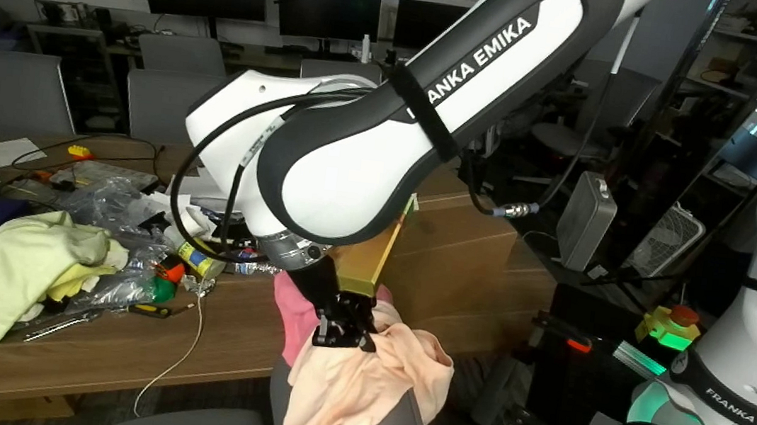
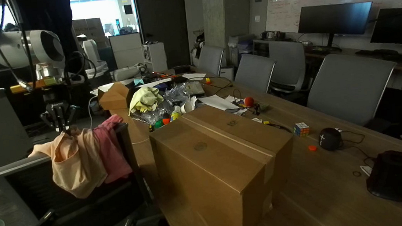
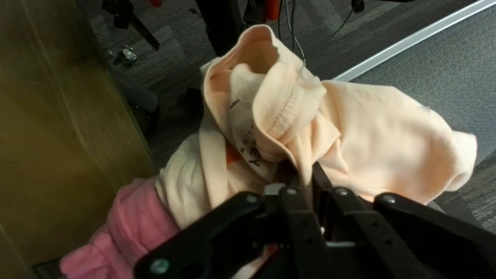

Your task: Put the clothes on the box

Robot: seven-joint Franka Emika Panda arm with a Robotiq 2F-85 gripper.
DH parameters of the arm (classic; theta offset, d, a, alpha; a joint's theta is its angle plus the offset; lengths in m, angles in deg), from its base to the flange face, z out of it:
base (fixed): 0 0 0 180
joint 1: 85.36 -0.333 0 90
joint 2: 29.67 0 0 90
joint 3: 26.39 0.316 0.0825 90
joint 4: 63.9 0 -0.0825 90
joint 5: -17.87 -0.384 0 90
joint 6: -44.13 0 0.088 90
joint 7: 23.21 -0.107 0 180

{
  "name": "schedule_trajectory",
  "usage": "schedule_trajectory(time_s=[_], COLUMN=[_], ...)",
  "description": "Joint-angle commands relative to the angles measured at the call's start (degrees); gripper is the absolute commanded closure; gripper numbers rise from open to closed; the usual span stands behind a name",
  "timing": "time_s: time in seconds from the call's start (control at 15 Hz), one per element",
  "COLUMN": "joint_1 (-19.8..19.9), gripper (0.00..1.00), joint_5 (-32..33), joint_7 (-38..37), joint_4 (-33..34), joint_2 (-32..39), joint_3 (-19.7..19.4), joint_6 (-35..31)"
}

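A peach garment (image 1: 350, 395) hangs over the back of a grey chair; it also shows in an exterior view (image 2: 77, 169) and in the wrist view (image 3: 383, 131). A pink garment (image 2: 112, 151) lies beside it on the same chair back, partly under the peach one in the wrist view (image 3: 135, 221). My gripper (image 3: 305, 172) is closed on a pinched fold of the peach garment, pointing down over the chair back; it shows in both exterior views (image 1: 345, 333) (image 2: 62, 128). The closed cardboard box (image 2: 194, 158) stands on the table, partly behind the arm in an exterior view (image 1: 451, 263).
The grey chair (image 2: 18, 169) stands against the wooden table (image 1: 229, 338). A yellow-green cloth (image 1: 23, 265), plastic bags and tools clutter the table's far part. A Rubik's cube (image 2: 301, 129) and black speakers (image 2: 330, 139) sit beyond the box. A second robot arm (image 1: 747, 354) stands nearby.
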Motion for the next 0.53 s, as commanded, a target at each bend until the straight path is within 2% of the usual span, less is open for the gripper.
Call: schedule_trajectory(time_s=[0.0,0.2,0.47], joint_1=[-1.9,-2.7,-4.0], gripper=[0.97,0.97,0.97], joint_5=[1.5,2.8,5.1], joint_7=[-2.2,-4.2,-8.1], joint_4=[0.3,0.3,1.3], joint_2=[-2.6,-4.8,-11.5], joint_3=[-0.8,-0.8,0.0], joint_6=[1.3,2.0,5.1])
